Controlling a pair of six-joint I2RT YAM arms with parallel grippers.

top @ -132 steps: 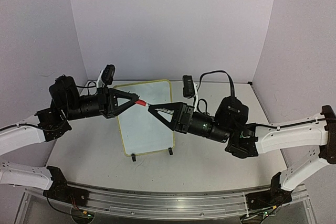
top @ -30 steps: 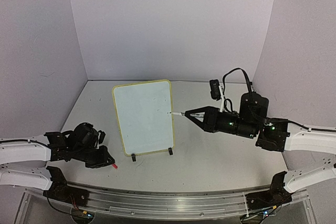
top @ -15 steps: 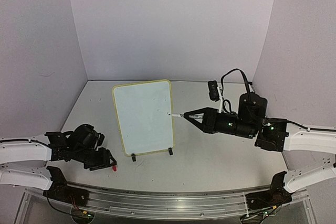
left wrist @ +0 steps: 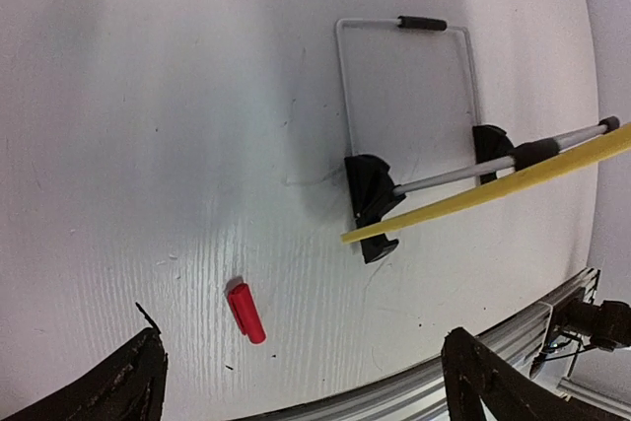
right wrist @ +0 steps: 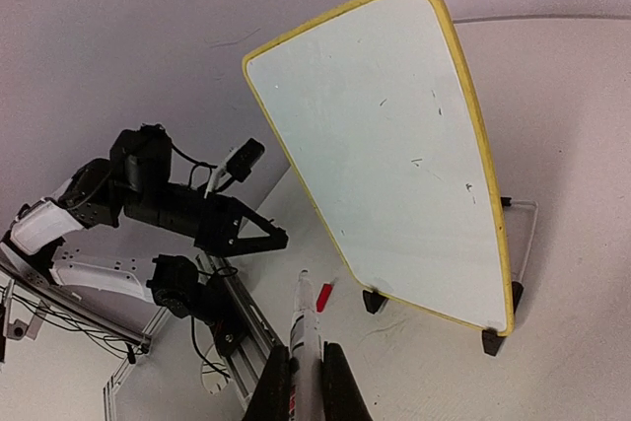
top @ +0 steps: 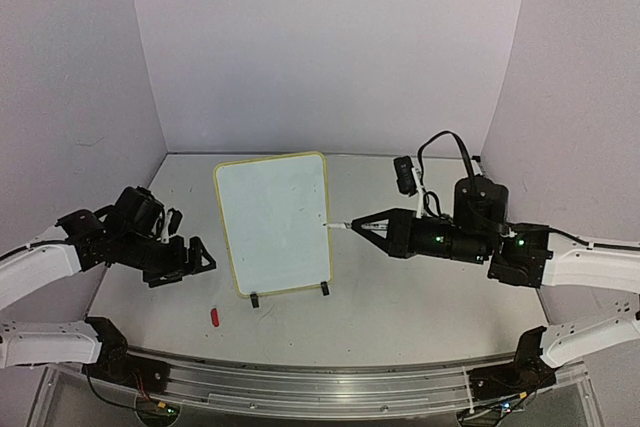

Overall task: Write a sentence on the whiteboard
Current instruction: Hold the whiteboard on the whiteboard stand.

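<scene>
- Our left tool hangs wide open and empty above the counter, with a red cap lying beneath it.
- Our right tool clamps a marker, its tip near the whiteboard rim.

No legible text, label or number found. Few faint dark specks on yellow-rimmed white rectangular whiteboard, upper right of right wrist view: unreadable.

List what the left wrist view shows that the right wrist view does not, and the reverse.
Left wrist only: the whiteboard edge-on, with its whole wire stand loop. Right wrist only: the board's white face, bare but for a few small specks, and the marker shut in the right gripper. Both: the red cap lying on the table and the board's black feet.
</scene>
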